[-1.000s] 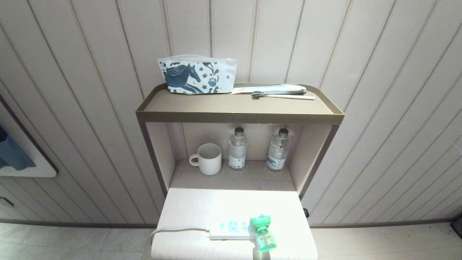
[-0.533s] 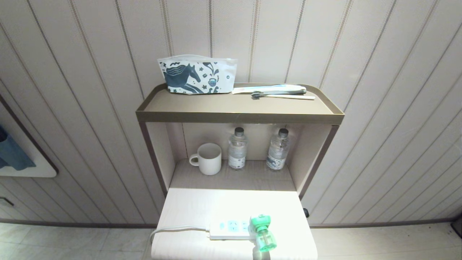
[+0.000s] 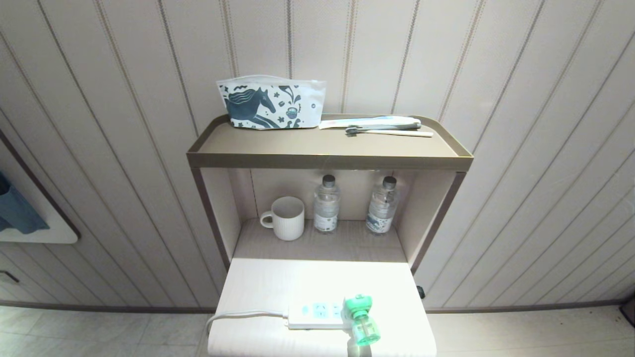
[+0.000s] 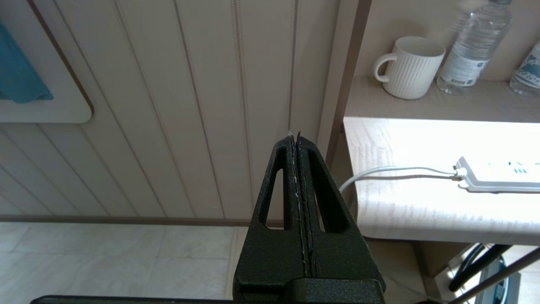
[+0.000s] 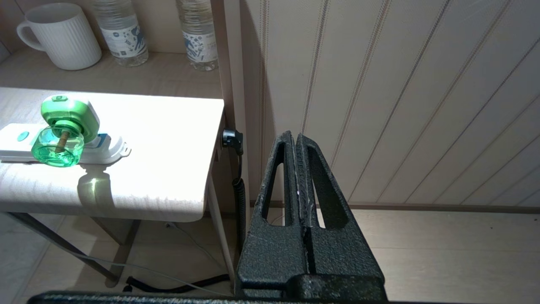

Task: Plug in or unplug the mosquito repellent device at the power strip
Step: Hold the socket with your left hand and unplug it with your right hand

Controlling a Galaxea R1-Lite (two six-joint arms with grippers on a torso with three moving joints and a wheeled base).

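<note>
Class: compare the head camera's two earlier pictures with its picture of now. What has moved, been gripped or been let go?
Nothing has visibly changed. The mosquito repellent device sits at the right end of the power strip as before, and neither arm has entered the head view. The left gripper and right gripper are shut and empty, off the table's sides.

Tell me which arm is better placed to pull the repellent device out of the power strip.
Probably right: the mosquito repellent device sits at the power strip's right end, nearer the right pincer. The left pincer hangs beyond the cord end.
</note>
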